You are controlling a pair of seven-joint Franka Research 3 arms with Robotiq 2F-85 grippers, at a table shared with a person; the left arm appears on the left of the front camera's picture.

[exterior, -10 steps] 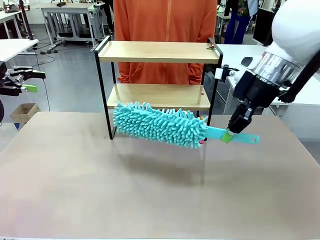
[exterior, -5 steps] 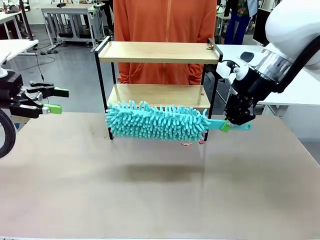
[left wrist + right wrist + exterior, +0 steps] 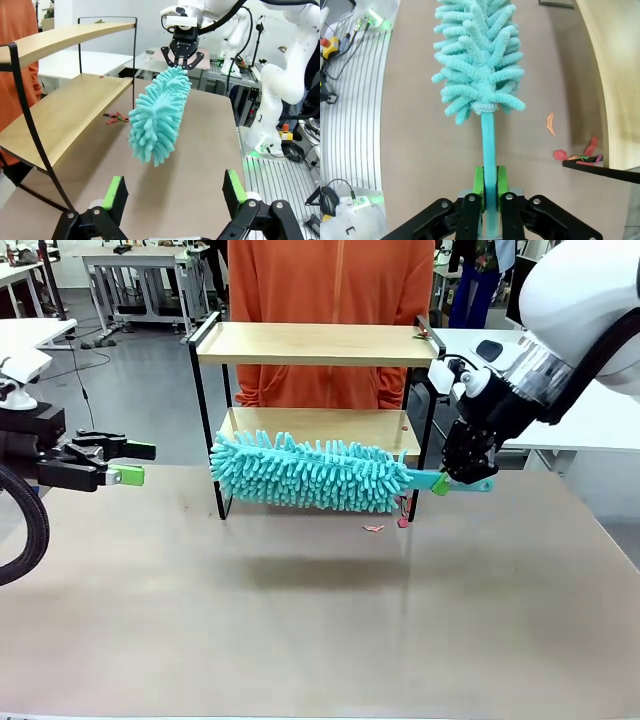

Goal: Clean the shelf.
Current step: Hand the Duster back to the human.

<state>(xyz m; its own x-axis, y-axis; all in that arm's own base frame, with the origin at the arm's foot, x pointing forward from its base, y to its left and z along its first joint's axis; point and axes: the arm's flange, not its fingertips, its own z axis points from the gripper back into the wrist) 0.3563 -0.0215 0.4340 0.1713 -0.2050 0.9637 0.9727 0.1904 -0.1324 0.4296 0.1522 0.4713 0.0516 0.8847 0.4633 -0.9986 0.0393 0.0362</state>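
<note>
At the far middle of the bench point(image 3: 300, 620) stands one shelf point(image 3: 315, 343): two light wooden boards in a thin black frame, legs on the benchtop. One person in an orange top point(image 3: 330, 280) stands just behind it.

Right end effector point(image 3: 452, 480): jaws together, clamped on the flat teal handle of one duster point(image 3: 310, 475). Right wrist view shows the handle pinched between both green pads point(image 3: 478, 181), the fluffy head running straight away from the fingers. Duster held roughly level, off the benchtop, its shadow on the bench below. Head lies across the front of the lower board, from the left legs nearly to the right legs; whether the fibres touch the board edge I cannot tell.

Left end effector point(image 3: 128, 463): jaws apart, nothing between them, over the left side of the bench, well apart from the shelf, fingers pointing toward it. Left wrist view: two green pads point(image 3: 113, 192) wide apart, duster head end-on beyond them.

Scraps point(image 3: 373, 528): small red bits on the bench just in front of the shelf's right legs. Two show in the front view; the right wrist view shows one orange sliver point(image 3: 550, 123) lying apart and a cluster of red ones by the black frame bar, with something greenish mixed in. Exact count of the cluster not clear. One more small red-green bit point(image 3: 424, 334) sits at the right end of the top board.
</note>
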